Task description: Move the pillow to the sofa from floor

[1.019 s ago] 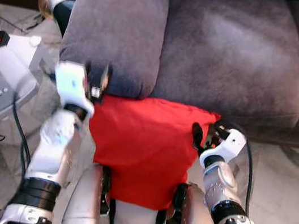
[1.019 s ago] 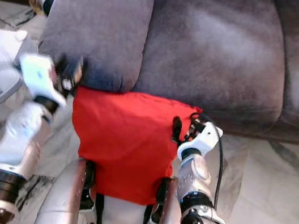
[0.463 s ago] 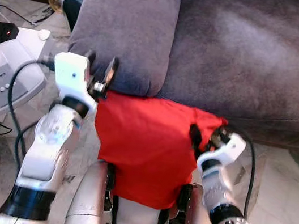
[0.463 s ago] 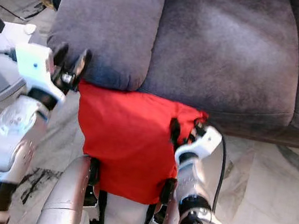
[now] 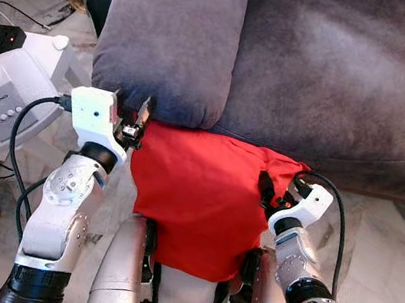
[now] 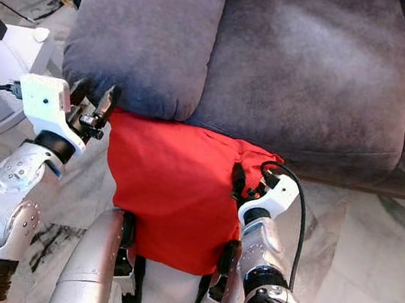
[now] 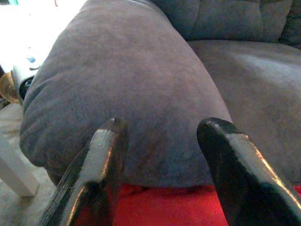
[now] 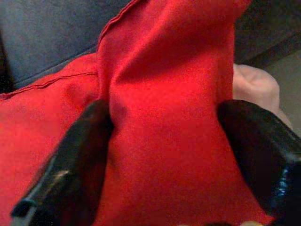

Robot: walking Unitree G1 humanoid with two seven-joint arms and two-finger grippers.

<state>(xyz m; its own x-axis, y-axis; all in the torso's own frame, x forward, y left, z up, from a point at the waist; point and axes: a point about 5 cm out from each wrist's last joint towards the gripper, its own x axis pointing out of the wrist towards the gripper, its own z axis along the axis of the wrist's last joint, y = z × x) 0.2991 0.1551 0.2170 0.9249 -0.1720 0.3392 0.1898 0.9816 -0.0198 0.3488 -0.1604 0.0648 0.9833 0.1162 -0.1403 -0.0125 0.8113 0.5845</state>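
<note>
A red pillow (image 5: 199,197) sits on the pale marble floor (image 5: 388,252) at the foot of a grey sofa (image 5: 317,70), its top edge tucked against the sofa's front below the seat cushions. The right gripper (image 8: 174,155) pinches the pillow's upper right corner, red fabric bunched between its two black fingers, while the left gripper (image 5: 133,113) hovers at the pillow's upper left corner with its fingers spread apart and nothing between them, at the front edge of the sofa's arm cushion. A white fan base (image 5: 1,98) with a black cable stands to the robot's left.
</note>
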